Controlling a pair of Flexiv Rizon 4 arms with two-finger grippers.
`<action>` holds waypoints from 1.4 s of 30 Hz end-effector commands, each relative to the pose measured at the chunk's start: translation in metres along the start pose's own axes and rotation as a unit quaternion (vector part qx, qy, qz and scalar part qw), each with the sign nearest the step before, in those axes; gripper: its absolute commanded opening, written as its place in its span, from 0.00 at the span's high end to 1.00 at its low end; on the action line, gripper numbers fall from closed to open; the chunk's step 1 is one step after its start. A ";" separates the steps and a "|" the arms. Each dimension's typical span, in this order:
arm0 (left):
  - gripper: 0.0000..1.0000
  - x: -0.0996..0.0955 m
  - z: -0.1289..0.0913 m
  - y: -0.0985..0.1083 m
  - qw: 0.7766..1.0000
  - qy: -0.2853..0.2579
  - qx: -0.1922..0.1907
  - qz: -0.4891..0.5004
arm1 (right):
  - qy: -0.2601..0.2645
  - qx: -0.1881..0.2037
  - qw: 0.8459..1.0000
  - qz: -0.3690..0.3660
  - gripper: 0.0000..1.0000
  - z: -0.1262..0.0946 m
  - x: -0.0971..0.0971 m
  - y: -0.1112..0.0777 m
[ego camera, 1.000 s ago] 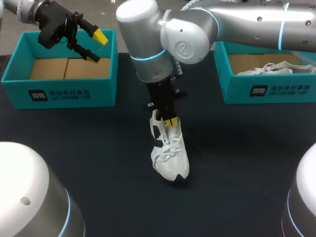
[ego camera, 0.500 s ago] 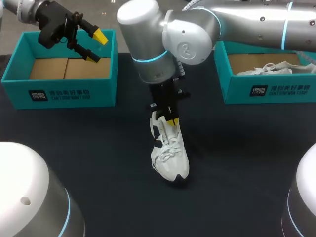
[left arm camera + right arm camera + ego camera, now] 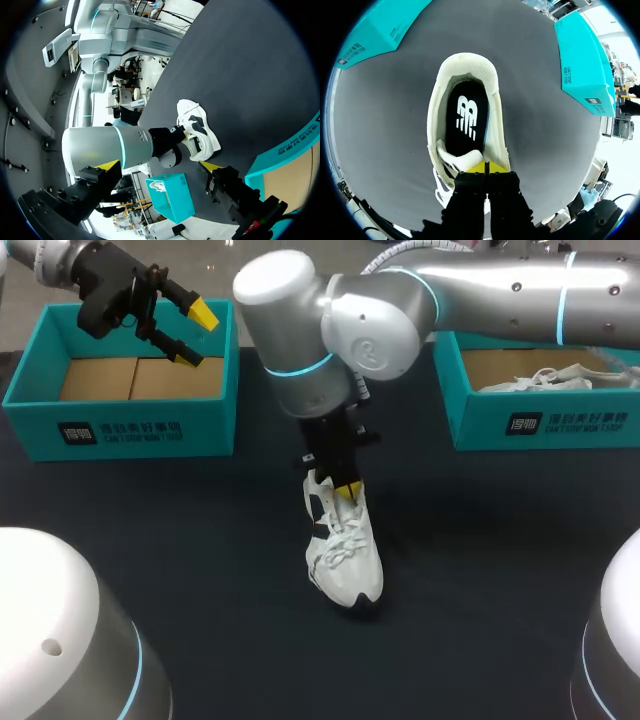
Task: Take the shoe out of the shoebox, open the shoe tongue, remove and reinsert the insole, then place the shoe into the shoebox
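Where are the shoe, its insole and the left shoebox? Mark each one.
shoe (image 3: pixel 345 560), head view, laced forefoot.
insole (image 3: pixel 465 120), right wrist view, heel end.
left shoebox (image 3: pixel 210 430), head view, front wall.

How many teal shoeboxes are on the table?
2. The left shoebox sits at the table's far left, the left gripper above it, only its cardboard floor showing. The right shoebox sits at the far right, with a white laced shoe inside.

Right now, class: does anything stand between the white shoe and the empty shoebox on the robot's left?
Nothing lies on the table between the shoe and that shoebox. Only the left end effector hangs open above the box's far right corner, seemingly partly over its opening.
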State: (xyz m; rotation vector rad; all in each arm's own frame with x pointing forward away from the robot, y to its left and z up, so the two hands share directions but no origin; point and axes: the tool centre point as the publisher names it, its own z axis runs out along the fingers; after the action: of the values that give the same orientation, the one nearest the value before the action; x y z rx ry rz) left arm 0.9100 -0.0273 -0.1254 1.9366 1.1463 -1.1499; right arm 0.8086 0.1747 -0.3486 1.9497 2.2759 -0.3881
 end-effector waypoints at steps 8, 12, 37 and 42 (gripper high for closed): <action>0.00 0.000 0.000 0.000 1.000 0.001 0.000 0.000 | 0.071 -0.099 0.988 -0.091 1.00 -0.051 0.004 -0.015; 0.00 0.000 0.000 0.000 1.000 0.001 0.000 0.000 | 0.093 -0.136 0.955 -0.247 1.00 -0.060 0.014 -0.012; 0.00 0.000 0.000 0.000 1.000 0.001 0.000 0.000 | -0.071 -0.204 0.776 -0.593 1.00 -0.085 0.001 0.031; 0.00 0.000 0.000 0.000 1.000 0.001 0.000 0.000 | -0.116 -0.176 0.706 -0.676 1.00 -0.088 0.004 0.047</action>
State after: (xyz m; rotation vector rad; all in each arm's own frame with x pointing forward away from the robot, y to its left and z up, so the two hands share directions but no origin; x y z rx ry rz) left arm 0.9100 -0.0272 -0.1254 1.9365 1.1463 -1.1499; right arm 0.8547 0.1978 -0.2688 0.5545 2.8777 0.0463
